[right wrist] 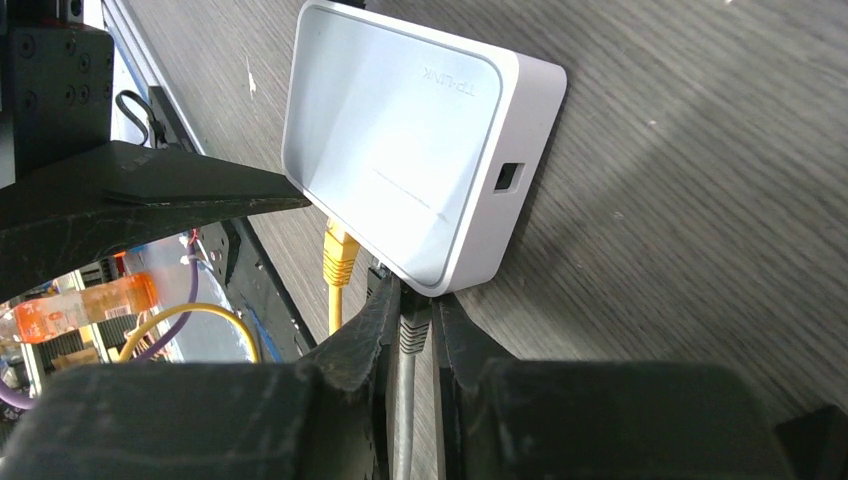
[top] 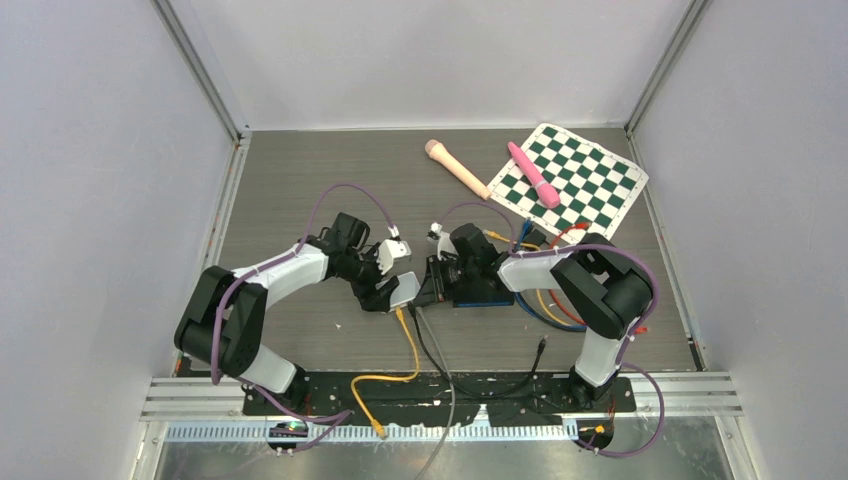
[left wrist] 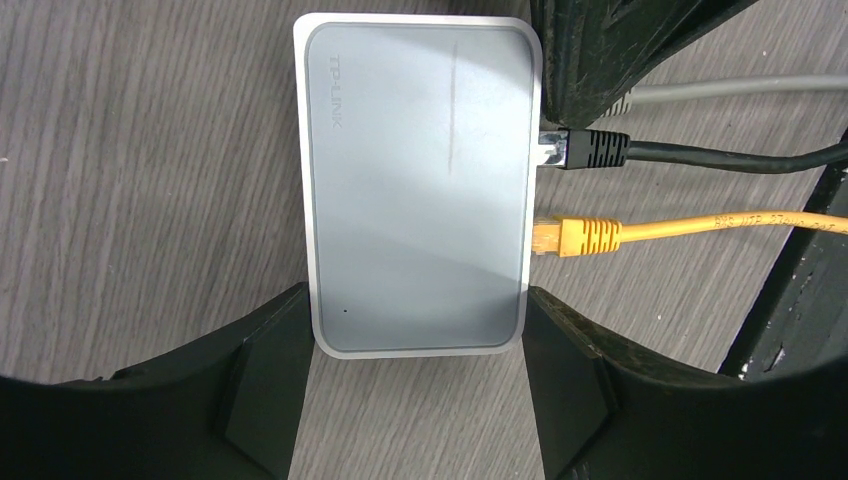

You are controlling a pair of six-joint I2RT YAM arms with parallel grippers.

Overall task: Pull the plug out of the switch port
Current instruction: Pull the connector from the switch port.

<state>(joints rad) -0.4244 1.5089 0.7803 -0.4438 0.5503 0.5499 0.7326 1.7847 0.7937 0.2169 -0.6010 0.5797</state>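
The right gripper (right wrist: 415, 297) had its jaws nearly closed, pinching the gray plug (right wrist: 413, 335) by its boot just where it entered the switch (right wrist: 400, 150). The plug lay between the fingertips, seated in its port and not yet out, and its gray cable (right wrist: 403, 420) ran back down the slot between the fingers. Just outside those jaws sat a black plug (left wrist: 590, 150) and, beyond it, a yellow plug (left wrist: 580, 235), both in neighbouring ports.

The left gripper (left wrist: 416, 330) stood wide, with the near end of the switch between its fingers, one against each long side. It appeared to be clamping the housing to the table (left wrist: 130, 200).

The pull would go best straight back along the port's axis, in line with the cable, since any sideways lean would likely jam the plug. Whether the pinch covered the latch tab could not be told, and that needed checking first. The left jaws should brace firmly so the switch did not slide along, and the right finger nearest the black plug risked snagging it
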